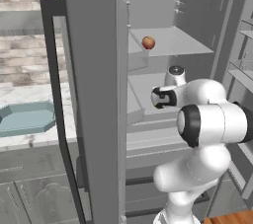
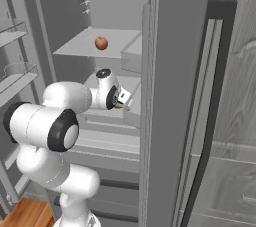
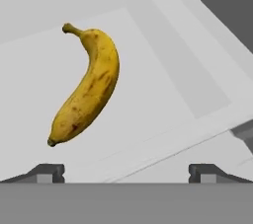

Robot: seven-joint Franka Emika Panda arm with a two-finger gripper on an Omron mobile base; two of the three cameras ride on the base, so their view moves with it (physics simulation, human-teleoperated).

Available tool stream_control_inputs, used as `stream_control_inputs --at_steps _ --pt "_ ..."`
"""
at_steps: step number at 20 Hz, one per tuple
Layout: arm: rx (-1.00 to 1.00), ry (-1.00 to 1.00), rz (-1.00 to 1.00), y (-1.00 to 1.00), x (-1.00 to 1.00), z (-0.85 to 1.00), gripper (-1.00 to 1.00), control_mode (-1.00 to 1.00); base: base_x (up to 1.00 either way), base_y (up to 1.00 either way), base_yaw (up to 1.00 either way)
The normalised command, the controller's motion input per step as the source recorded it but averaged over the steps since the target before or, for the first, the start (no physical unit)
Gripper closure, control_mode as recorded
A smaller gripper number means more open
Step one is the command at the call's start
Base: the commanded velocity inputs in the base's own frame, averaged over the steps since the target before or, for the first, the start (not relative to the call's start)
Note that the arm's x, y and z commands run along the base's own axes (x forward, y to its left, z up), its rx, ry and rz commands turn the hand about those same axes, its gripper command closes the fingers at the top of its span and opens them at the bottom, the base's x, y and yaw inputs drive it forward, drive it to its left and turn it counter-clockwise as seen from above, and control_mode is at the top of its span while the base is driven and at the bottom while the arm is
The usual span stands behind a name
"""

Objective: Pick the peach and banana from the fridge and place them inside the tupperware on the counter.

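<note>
The fridge (image 1: 94, 70) stands open, and my arm reaches in over its middle shelf. On that pale shelf lies the yellow, brown-spotted banana (image 3: 89, 87), seen in the hand view just ahead of my gripper (image 3: 126, 173) and a little left of its centre. The fingertips (image 3: 47, 172) stand wide apart with nothing between them, so the gripper is open. On the shelf above rests the red-orange peach (image 1: 148, 42) (image 2: 101, 43), higher than my hand. The blue-grey tupperware (image 1: 27, 118) sits on the marble counter (image 1: 20, 94), left of the fridge door.
The open fridge door (image 2: 170, 71) with its black bar handle (image 1: 57, 99) stands between the arm and the counter. Door bins (image 2: 17, 78) line the fridge's other side. Grey cabinet doors (image 1: 29, 198) sit below the counter.
</note>
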Motion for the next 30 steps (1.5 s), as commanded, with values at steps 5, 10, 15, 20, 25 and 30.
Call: stream_control_inputs --at_steps 5,10,15,20,25,30 --pt "0.0 -0.01 0.0 0.0 0.25 -0.14 -1.0 -1.0 0.0 0.0 0.0" --pt "0.0 0.0 0.0 0.0 0.2 -0.14 -1.0 -1.0 0.0 0.0 0.0" --pt "0.05 0.0 0.0 0.0 0.25 -0.08 -1.0 -1.0 0.0 0.0 0.0" --pt "0.08 0.0 0.0 0.0 0.29 -0.02 -1.0 -1.0 0.0 0.0 0.0" --pt "0.07 0.0 0.0 0.0 0.3 -0.05 -1.0 -1.0 0.0 0.0 0.0" --pt "0.0 0.0 0.0 0.0 0.25 -0.22 -1.0 -1.0 0.0 0.0 0.0"
